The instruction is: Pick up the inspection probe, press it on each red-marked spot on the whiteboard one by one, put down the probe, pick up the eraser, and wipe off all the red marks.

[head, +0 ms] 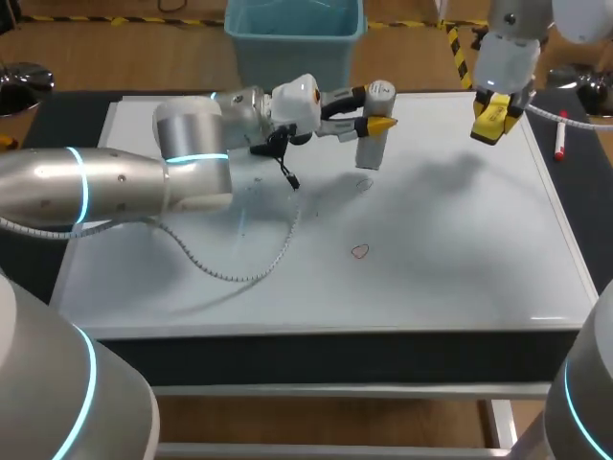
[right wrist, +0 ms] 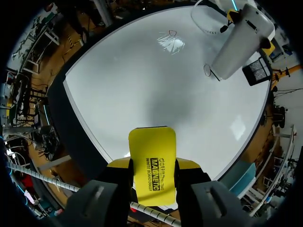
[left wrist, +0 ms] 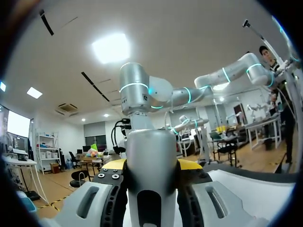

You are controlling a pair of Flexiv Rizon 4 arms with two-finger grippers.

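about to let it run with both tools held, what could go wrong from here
The eraser is already held while the probe is at a red mark; an early wipe could remove marks not yet pressed. The left arm's cable hangs over the whiteboard near the other mark and might snag or smear it.

Head view: the probe's foot stands by a faint mark on the whiteboard. We cannot tell whether it touches the board or covers the mark, which is too pale and small for us to make out its outline. The right arm is cut off at the upper edge.

Left wrist view: the probe fills the left gripper, hiding all but slivers of both yellow tips. Its lower end runs out of frame.

Right wrist view: the eraser covers the inner faces of the right gripper. We see the eraser's near end between the fingers.
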